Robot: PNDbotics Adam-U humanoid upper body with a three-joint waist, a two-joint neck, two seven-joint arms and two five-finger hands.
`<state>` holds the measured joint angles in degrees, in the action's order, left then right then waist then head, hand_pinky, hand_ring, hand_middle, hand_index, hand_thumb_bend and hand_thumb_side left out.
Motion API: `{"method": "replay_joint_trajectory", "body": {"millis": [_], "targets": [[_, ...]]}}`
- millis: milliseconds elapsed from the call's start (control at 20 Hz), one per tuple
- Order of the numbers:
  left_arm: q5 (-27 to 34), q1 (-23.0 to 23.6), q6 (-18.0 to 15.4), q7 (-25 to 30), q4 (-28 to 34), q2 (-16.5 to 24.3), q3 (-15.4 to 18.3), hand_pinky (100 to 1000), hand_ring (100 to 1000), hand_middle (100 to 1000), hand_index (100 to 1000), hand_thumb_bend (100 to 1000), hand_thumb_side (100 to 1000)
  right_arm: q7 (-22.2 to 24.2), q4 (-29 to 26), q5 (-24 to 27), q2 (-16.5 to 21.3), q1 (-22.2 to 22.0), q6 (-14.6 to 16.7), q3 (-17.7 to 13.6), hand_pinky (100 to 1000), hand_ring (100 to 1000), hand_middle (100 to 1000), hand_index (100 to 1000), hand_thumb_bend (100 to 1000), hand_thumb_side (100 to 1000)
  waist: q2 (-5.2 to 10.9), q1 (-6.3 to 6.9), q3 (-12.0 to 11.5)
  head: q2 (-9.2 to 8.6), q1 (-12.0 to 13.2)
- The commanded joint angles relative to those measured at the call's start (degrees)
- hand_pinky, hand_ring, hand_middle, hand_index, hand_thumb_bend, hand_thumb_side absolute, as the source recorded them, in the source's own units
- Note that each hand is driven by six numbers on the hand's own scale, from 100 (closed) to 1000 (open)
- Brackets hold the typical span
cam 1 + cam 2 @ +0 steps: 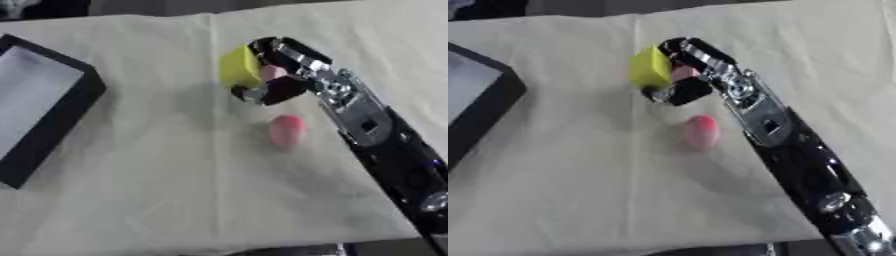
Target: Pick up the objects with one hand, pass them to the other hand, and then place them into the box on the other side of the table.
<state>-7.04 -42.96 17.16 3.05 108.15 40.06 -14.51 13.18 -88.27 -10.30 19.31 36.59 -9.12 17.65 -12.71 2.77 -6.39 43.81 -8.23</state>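
Observation:
My right hand [278, 70] reaches in from the lower right and is shut on a yellow block [239, 66], fingers curled over its top and thumb under it. Something pale pink [272, 72] shows inside the grasp behind the block. A pink-red rounded object [286, 130] lies on the cloth just below the hand, apart from it. The black box [61, 107] with a pale inside stands at the left edge of the table. My left hand is in neither view.
A cream cloth [175, 190] covers the table, with a fold line running down from the far edge. The table's near edge shows at the bottom of both views.

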Motion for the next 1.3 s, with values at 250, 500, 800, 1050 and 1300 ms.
{"method": "replay_joint_trajectory", "body": {"millis": [250, 500, 800, 1050, 1300], "targets": [[-5.9, -2.5, 0.1, 4.2, 4.7, -1.8, -2.0, 754, 684, 739, 788, 556, 519, -4.2, 1.2, -0.7, -3.7, 0.2, 1.6, 1.2, 826, 535, 471, 635, 107, 100, 2.07, -0.27, -0.6, 0.31, 0.5], [-9.5, -4.4, 0.6, 7.0, 5.1, -4.5, -3.7, 759, 688, 741, 789, 560, 513, -6.6, 2.9, -1.6, -5.3, -0.4, 2.5, 1.8, 826, 534, 471, 635, 107, 100, 2.19, -0.08, -1.1, 0.31, -0.2], [-13.1, -6.3, 1.1, 11.2, 4.6, -8.6, -5.6, 758, 693, 745, 793, 544, 511, -8.2, 4.8, -2.7, -7.2, -1.0, 3.9, 2.1, 826, 532, 470, 634, 100, 100, 2.44, 0.42, -2.0, 0.31, -1.6], [-16.7, -6.8, 2.1, 14.5, 2.7, -11.7, -7.0, 761, 702, 752, 798, 532, 476, -9.7, 5.4, -2.7, -8.1, -1.2, 5.0, 2.2, 826, 531, 468, 632, 100, 100, 2.58, 0.62, -2.4, 0.31, -2.2], [-20.8, -7.3, 2.0, 17.1, 0.1, -14.7, -8.2, 763, 711, 758, 803, 529, 466, -11.5, 6.0, -3.4, -9.0, -1.0, 6.1, 2.4, 825, 531, 468, 632, 100, 100, 2.63, 0.83, -2.8, 0.31, -2.4]]}}
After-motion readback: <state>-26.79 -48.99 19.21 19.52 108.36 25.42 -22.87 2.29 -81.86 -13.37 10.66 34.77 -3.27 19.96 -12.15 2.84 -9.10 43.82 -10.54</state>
